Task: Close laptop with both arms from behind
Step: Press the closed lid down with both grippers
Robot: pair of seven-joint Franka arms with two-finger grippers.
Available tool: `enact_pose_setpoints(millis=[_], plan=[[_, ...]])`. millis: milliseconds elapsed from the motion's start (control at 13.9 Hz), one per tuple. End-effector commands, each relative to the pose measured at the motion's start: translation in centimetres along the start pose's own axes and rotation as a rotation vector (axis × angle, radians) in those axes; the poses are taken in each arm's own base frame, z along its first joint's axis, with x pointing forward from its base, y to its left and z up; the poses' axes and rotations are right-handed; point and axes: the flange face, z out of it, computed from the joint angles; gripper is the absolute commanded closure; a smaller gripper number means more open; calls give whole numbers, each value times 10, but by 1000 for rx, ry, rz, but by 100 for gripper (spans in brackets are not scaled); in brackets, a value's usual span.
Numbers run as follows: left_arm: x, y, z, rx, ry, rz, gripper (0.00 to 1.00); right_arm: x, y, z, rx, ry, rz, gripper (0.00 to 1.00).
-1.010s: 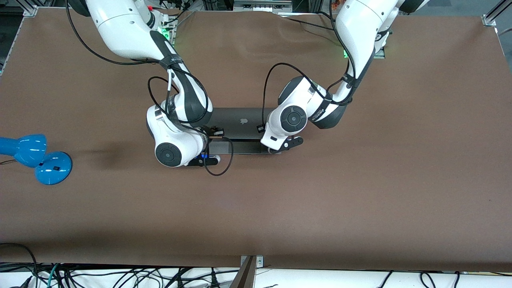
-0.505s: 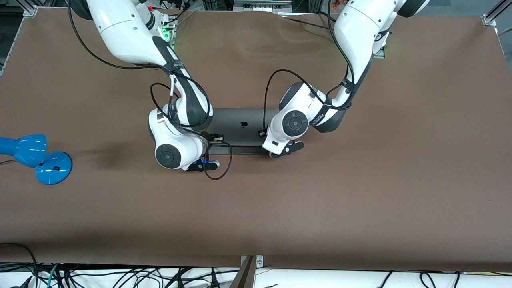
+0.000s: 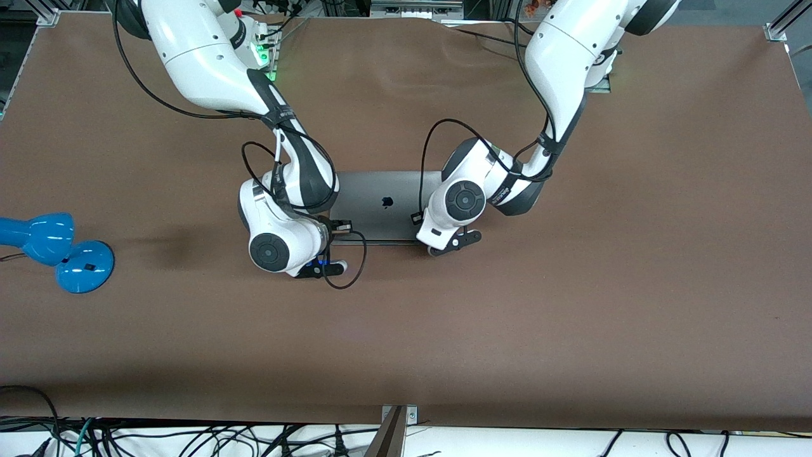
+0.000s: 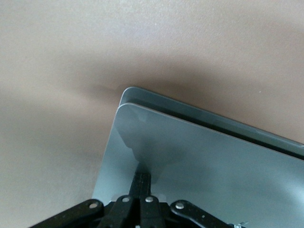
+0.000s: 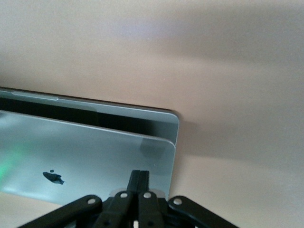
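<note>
The space-grey laptop [image 3: 380, 203] lies in the middle of the table with its lid and dark apple logo [image 3: 386, 202] facing up. The lid is almost down, and both wrist views show only a narrow dark gap between it and the base. My left gripper [image 4: 142, 178] is shut, its fingertips pressing on the lid [image 4: 199, 161] near the corner toward the left arm's end. My right gripper [image 5: 138, 175] is shut and presses on the lid [image 5: 95, 152] near the corner toward the right arm's end. Both wrists [image 3: 463, 202] [image 3: 279, 244] hide the fingers in the front view.
A blue desk lamp [image 3: 57, 251] lies on the brown table [image 3: 571, 285] at the right arm's end. Loose black cables hang from both wrists, one looping [image 3: 346, 266] onto the table near the laptop's front edge. Cables run below the table's near edge.
The lid has swung farther down onto the base, and the strip of base in front of it has nearly vanished. Both grippers have moved down with it.
</note>
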Motion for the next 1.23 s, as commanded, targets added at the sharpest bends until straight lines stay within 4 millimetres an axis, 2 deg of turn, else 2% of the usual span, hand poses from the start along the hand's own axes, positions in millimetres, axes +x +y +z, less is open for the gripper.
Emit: enact_pose_setpoints(millis=[0,216,433,722,866,938,1082,1155], plan=[[4,6,6,2,28,28,100,12,7,0,2,22,-24,98],[4,7,9,-5,34,28,100,23,13,17,4,42,-18,98],[6,6,13,1,32,26,100,26,15,25,3,43,-15,98],[6,6,14,2,31,26,100,25,13,23,3,42,-18,98],[6,6,14,2,31,27,100,22,7,8,8,45,-26,95],[6,6,14,2,31,26,100,20,3,-4,8,36,-31,86],[6,6,12,-2,31,22,100,17,-2,-28,11,44,-42,37],[10,5,0,-15,37,10,45,14,-3,-41,10,55,-47,24]])
